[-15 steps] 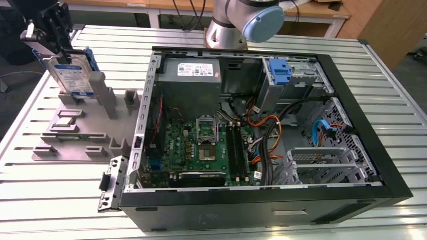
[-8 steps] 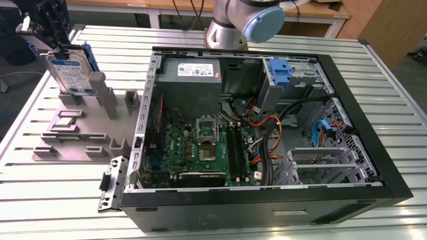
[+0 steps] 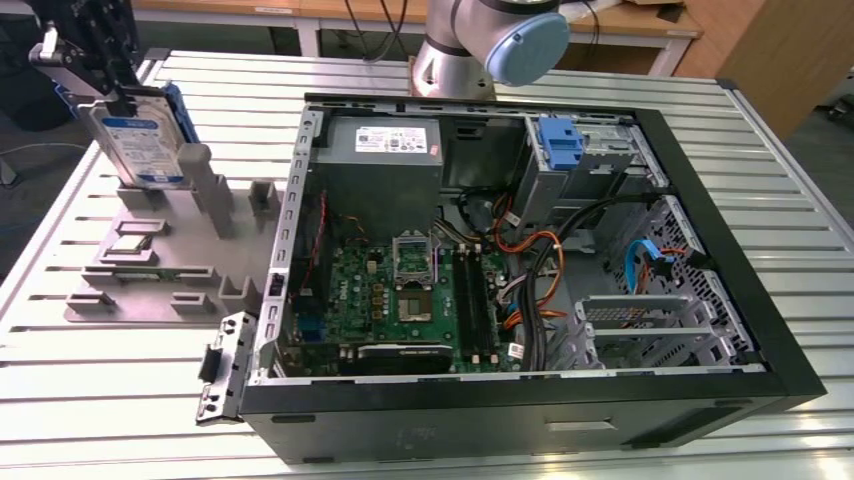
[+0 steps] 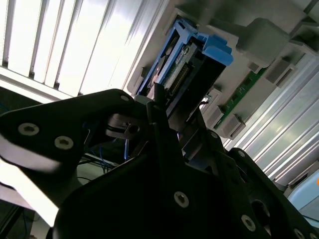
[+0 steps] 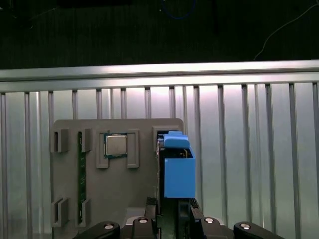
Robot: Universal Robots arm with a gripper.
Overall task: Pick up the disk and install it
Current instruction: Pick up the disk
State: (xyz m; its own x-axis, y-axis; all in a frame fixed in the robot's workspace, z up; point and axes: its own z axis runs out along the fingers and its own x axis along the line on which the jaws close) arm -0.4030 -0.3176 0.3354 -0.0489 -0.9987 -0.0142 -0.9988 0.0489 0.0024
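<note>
Exterior view: finding the gripper [image 3: 114,100] at the exterior view's far left, hanging above the grey fixture plate [image 3: 187,240] on the slatted counter [image 3: 80,380]. Seeing it set narrowly and, by the look of it, clamping the top edge of the disk [image 3: 140,145]. Noting the disk standing on end directly beneath the gripper, with its long axis running straight up and down, its labelled face turning toward the camera and a blue carrier framing it. Not managing to tell a lower end resting in the plate's slot from one hanging just clear of it. In the first wrist view, looking down along that same axis: catching the blue carrier end of the disk [image 5: 178,169] sitting just ahead of the gripper [image 5: 172,211], beside a pocket holding a square chip [image 5: 115,146]. Placing the open computer case [image 3: 534,410] toward the exterior view's right, well apart from the disk, with an upright blue bracket [image 3: 561,140] standing at its far side. Judging the work as being at the pick-up stage, with installing not yet done.
</note>
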